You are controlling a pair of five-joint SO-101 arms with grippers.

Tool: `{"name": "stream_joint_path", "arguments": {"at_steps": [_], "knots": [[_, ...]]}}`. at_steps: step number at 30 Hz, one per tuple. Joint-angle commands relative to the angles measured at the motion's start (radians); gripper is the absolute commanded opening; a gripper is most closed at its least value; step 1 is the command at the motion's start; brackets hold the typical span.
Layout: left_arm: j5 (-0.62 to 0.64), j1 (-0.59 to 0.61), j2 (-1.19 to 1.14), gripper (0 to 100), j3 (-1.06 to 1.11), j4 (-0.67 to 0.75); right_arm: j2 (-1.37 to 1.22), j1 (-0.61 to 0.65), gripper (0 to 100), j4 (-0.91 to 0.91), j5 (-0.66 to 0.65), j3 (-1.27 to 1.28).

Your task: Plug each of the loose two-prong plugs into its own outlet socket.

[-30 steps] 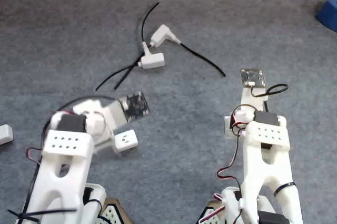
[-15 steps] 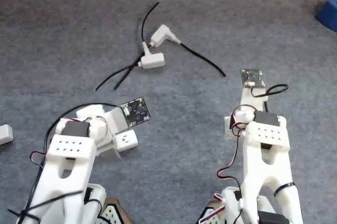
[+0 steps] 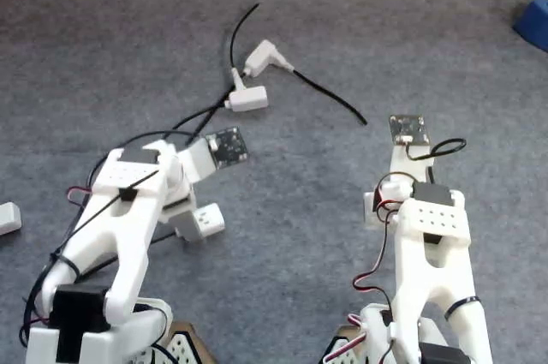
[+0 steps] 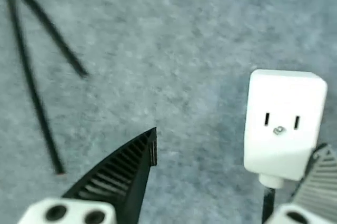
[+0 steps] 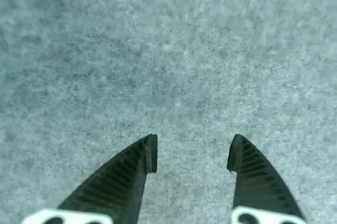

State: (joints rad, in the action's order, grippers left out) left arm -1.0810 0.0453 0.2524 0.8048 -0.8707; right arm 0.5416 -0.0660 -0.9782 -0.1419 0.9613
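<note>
— Where do the plugs lie?

— One plug (image 3: 259, 57) and a second plug (image 3: 247, 99) lie close together, far across the worktop (image 3: 411, 47).

— And the fingers?

— The left gripper (image 4: 237, 147) has its fingers spread wide, with a white socket (image 4: 284, 124) just beside one finger. The right gripper (image 5: 192, 153) has its fingers apart over bare grey worktop.

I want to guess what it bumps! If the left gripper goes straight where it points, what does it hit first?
Probably the white outlet socket, which lies just ahead of one finger of the open left gripper. Otherwise it meets the grey carpet. Depth is hard to judge.
</note>
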Motion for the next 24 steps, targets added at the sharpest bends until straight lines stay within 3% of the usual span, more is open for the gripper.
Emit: {"name": "stream_joint_path", "arguments": {"at_steps": [1,24], "knots": [[-0.005,0.016,-0.002,42,-0.071,0.015,0.019,0.01,22.1,0.016,-0.012,-0.007],[-0.043,0.156,-0.005,42,-0.234,0.015,0.019,0.044,22.1,0.013,-0.012,-0.005]]}}
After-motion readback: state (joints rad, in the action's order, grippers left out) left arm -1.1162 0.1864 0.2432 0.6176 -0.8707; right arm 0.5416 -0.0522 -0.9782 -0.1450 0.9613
